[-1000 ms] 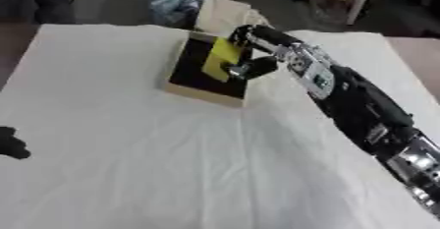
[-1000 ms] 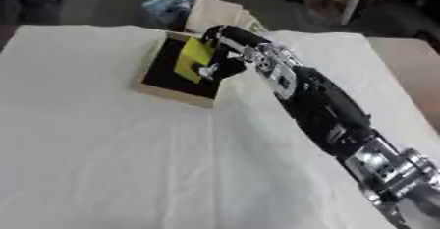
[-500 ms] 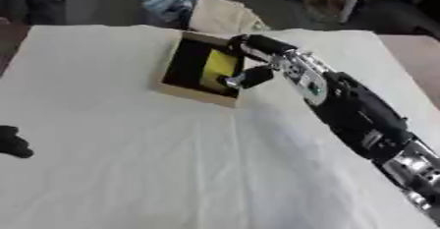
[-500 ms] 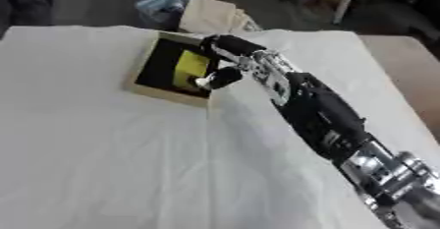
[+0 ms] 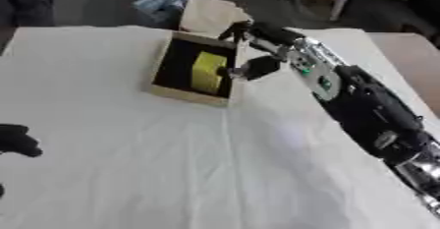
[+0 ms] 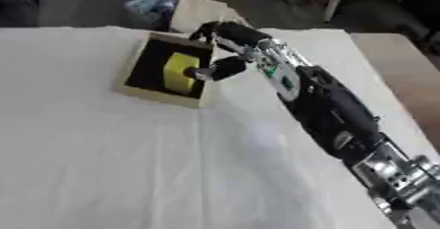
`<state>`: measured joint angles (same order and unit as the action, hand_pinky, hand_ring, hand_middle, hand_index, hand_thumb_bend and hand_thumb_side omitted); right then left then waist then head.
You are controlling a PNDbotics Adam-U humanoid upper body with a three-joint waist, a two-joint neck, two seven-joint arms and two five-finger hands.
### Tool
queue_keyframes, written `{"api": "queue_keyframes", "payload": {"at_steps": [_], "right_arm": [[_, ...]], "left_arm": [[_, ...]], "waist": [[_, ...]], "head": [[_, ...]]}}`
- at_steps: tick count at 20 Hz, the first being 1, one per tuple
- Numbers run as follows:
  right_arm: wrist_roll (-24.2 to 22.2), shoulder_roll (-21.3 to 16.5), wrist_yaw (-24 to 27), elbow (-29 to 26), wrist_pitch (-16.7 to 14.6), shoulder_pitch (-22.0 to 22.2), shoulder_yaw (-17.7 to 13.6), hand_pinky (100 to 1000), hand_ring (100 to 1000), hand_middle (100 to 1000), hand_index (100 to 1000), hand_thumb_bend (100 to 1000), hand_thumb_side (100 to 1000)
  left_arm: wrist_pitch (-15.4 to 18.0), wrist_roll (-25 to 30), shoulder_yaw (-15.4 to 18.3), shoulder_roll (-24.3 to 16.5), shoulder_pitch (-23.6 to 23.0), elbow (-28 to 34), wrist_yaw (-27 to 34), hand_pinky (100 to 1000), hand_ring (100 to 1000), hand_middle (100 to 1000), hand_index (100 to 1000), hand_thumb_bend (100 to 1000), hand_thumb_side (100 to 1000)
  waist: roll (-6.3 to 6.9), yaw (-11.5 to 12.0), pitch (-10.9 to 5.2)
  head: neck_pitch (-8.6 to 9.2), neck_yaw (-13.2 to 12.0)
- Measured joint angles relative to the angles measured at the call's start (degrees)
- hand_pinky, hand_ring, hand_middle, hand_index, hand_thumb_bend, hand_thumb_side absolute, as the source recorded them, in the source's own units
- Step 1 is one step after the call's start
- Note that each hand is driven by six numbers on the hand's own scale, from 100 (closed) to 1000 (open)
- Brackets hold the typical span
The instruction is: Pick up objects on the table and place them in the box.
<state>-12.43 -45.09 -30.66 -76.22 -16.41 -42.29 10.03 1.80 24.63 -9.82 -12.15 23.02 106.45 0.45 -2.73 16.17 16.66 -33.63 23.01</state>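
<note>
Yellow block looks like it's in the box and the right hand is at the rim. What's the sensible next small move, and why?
Probably draw the right hand back up and away from the box. The yellow block already sits inside against the dark interior, and the hand hangs over the box's right edge with nothing visibly held. Whether a fingertip touches the block is unclear, so lifting straight out seems safest. The left hand hovers at the left edge.
</note>
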Motion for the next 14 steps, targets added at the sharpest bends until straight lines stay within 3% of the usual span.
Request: {"api": "queue_keyframes", "payload": {"at_steps": [5, 9, 12, 14], "right_arm": [[0.7, -3.24, 13.45, -15.32, 3.48, 7.03, -1.79, 743, 736, 803, 874, 310, 743], [2.05, -3.69, 20.55, -29.6, 6.36, 14.79, -4.38, 737, 728, 797, 866, 281, 741], [3.27, -2.98, 23.43, -35.24, 7.26, 18.18, -5.92, 730, 716, 790, 856, 298, 714], [4.4, -1.36, 24.35, -36.55, 6.86, 20.3, -6.77, 728, 713, 786, 853, 257, 734]], "left_arm": [[0.04, -1.44, 1.4, -0.01, -1.22, -0.06, -0.53, 847, 657, 622, 783, 543, 627], [0.07, -2.56, 2.45, -0.02, -2.15, -0.09, -1.21, 847, 657, 623, 783, 543, 629], [0.07, -3.32, 3.19, -0.05, -2.84, -0.12, -1.66, 848, 658, 625, 783, 543, 631], [0.05, -3.95, 3.78, -0.1, -3.37, -0.29, -2.06, 848, 659, 625, 783, 544, 632]], "waist": [[1.38, -5.43, 0.0], [2.19, -9.17, 0.0], [2.26, -10.58, 0.0], [2.38, -11.51, 0.01]], "head": [[0.0, -4.46], [-0.01, -7.5], [-0.05, -9.08], [-0.17, -10.13]]}}
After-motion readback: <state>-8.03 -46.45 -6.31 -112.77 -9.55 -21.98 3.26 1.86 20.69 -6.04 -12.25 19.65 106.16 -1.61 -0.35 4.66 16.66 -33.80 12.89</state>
